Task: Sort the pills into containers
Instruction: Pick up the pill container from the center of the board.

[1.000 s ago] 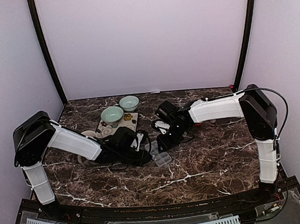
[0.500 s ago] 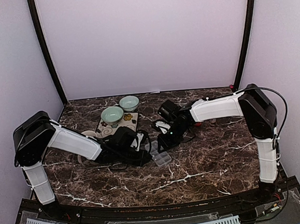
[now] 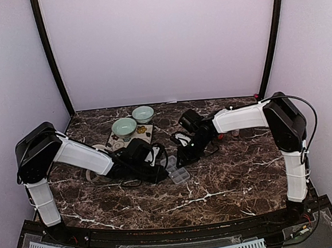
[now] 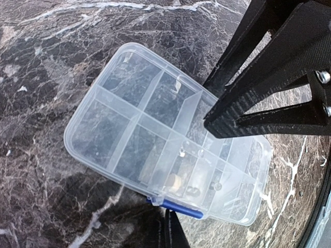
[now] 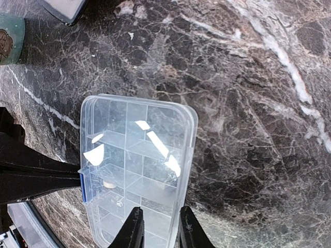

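Near the middle of the counter [image 3: 245, 181], a little toward its near edge, the right claw [image 5: 159, 226] stands with its tips over the long side of the organiser box [image 5: 138, 150] opposite the latch. Its fingers are narrowly apart, with clear plastic showing in the gap. I cannot tell whether they press on the box or only hover above it. On the long side that faces the left edge, the left claw [image 5: 72, 174] comes to a point against the blue latch [image 4: 176, 207]. Its tips look drawn together, but so little of them shows that I cannot tell whether they pinch the latch or merely touch it. The latch appears fastened and the box closed, with a few small pieces [image 4: 174, 181], likely pills, lying in cells beside it.

The dangers, as I judge them, come from that latch. The box looks light and the marble smooth, so a pull from the left claw may drag or tip the whole box instead of freeing the catch. If the right claw bears on the top, it may hold shut what the other tries to raise. A catch that springs suddenly could jolt the pieces into the wrong cells. The claws are also close enough to knock each other. The pale green bowls [image 3: 124, 127], toward the far left corner, are well apart.
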